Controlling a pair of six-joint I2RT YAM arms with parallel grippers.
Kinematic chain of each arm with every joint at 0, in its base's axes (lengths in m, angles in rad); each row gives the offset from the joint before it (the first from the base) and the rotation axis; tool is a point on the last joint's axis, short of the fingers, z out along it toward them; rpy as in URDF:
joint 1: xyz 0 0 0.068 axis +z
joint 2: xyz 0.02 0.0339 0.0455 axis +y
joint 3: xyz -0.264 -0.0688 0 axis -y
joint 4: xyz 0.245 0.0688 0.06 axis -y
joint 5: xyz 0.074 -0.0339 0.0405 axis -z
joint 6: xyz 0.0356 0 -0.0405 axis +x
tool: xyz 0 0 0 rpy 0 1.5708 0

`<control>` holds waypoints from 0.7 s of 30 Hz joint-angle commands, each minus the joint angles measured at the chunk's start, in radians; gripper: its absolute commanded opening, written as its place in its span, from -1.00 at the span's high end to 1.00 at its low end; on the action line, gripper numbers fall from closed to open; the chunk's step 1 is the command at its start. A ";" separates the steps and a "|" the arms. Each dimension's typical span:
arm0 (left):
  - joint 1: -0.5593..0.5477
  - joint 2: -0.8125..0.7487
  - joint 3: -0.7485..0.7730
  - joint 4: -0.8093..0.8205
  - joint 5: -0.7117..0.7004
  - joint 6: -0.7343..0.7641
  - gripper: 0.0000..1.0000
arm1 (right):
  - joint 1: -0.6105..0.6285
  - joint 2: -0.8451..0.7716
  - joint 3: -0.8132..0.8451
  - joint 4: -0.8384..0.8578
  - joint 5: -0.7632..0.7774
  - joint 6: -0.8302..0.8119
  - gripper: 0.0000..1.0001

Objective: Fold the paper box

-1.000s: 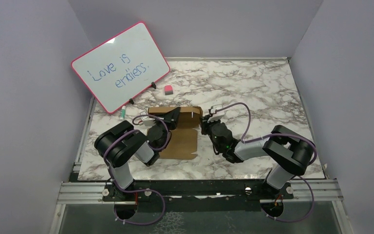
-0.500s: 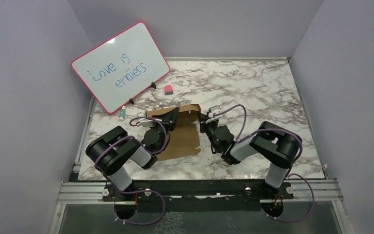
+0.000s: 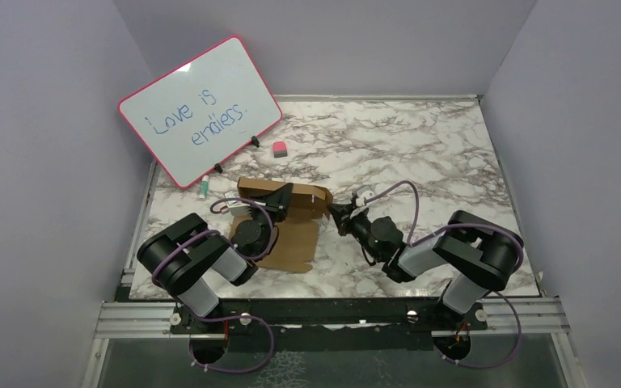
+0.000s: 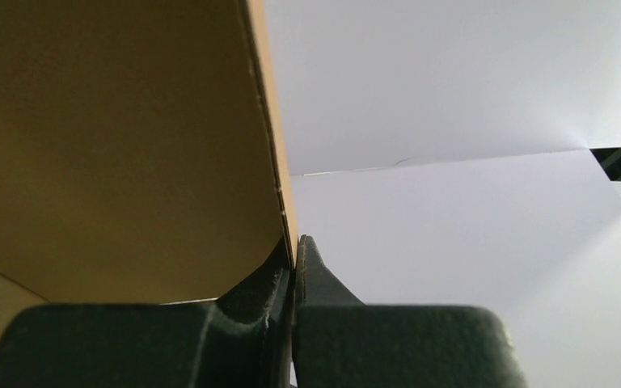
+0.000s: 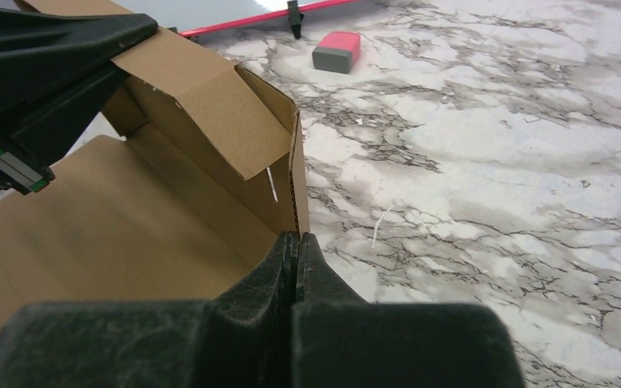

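As it lies, paper box (image 3: pixel 291 242) spans left-right

The right gripper (image 5: pixel 295 246) fills the 6 o'clock edge with its jaws pressed together, the tips right at the foot of the paper box (image 5: pixel 129 218)'s upright corner edge. The box spreads toward 9 o'clock, its bent flap pinched at 10 o'clock by the left gripper (image 5: pixel 121 40). A pink eraser (image 5: pixel 338 50) lies at 12 o'clock on the marble table (image 5: pixel 493 162).

Bright, even, diffuse light with soft shadows; overhead view sharp, wrist views slightly soft at closest range.
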 commanded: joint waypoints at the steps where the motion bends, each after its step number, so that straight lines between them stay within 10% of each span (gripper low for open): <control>1: 0.002 -0.011 -0.044 0.258 -0.042 0.072 1.00 | 0.016 -0.072 -0.026 0.022 -0.123 0.058 0.98; 9: 0.009 -0.027 -0.034 0.258 -0.011 0.146 0.97 | 0.016 -0.068 0.002 -0.024 -0.129 0.011 0.98; 21: 0.007 -0.279 -0.067 -0.042 0.177 0.452 0.14 | 0.016 0.041 0.083 -0.003 -0.006 -0.164 0.98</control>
